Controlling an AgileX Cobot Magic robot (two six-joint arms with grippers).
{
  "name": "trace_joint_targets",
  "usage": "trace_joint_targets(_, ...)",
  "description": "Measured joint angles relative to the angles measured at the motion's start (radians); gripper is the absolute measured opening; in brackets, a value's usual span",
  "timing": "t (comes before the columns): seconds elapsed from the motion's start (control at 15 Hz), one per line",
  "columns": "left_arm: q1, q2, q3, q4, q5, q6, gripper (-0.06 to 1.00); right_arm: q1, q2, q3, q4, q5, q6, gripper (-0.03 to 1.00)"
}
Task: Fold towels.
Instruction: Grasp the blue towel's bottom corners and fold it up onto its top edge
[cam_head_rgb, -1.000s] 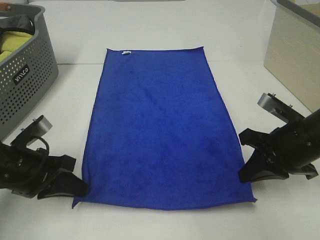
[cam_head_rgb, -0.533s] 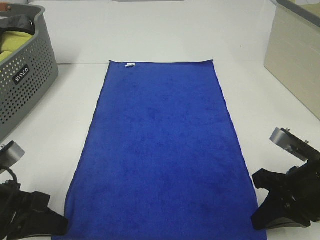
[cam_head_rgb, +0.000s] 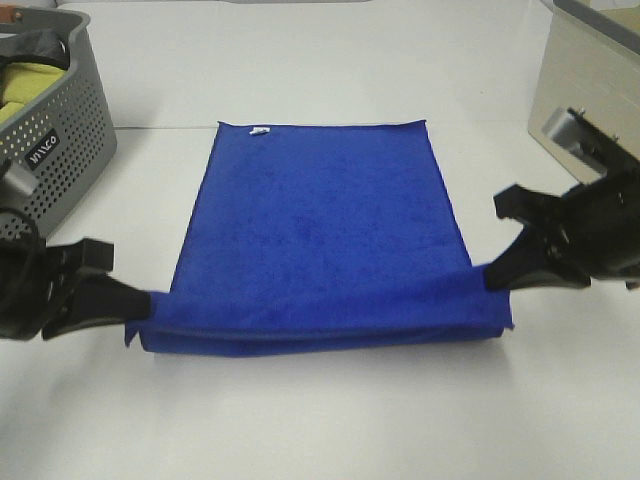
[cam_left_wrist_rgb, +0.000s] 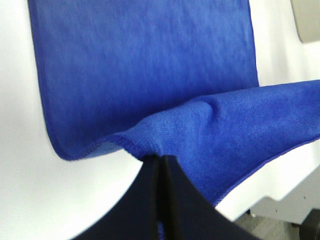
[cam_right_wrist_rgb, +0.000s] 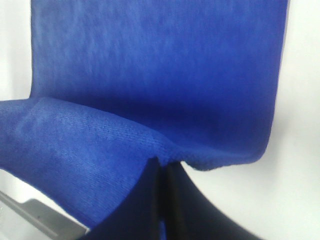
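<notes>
A royal-blue towel (cam_head_rgb: 320, 215) lies on the white table with its small white tag (cam_head_rgb: 258, 131) at the far edge. Its near edge is lifted and curled over toward the far end, forming a raised roll across the front. My left gripper (cam_head_rgb: 140, 303) is shut on the towel's near-left corner (cam_left_wrist_rgb: 150, 145). My right gripper (cam_head_rgb: 487, 277) is shut on the near-right corner (cam_right_wrist_rgb: 155, 150). In both wrist views the black fingers (cam_left_wrist_rgb: 160, 200) meet with blue cloth pinched between them, and the towel (cam_right_wrist_rgb: 160, 65) stretches away flat beyond the fold.
A grey perforated basket (cam_head_rgb: 55, 130) with yellow-green cloth inside stands at the far left. A beige box (cam_head_rgb: 590, 100) stands at the far right. Bare white table (cam_head_rgb: 320, 420) surrounds the towel.
Both grippers pulled the towel's near edge toward the front, then raised it and carried it back over the towel, so the near part now curls up and over.
</notes>
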Motion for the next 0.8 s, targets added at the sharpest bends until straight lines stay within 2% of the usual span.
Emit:
trace_joint_targets(0.33,0.0,0.056,-0.268,0.036,-0.113,-0.048,0.0,0.0,0.199,-0.365,-0.074,0.051,0.087,0.0)
trace_joint_targets(0.8,0.0,0.404,-0.736,0.11,-0.181,-0.051,0.0,0.0,0.594,-0.952,-0.165,0.131,0.195,0.0)
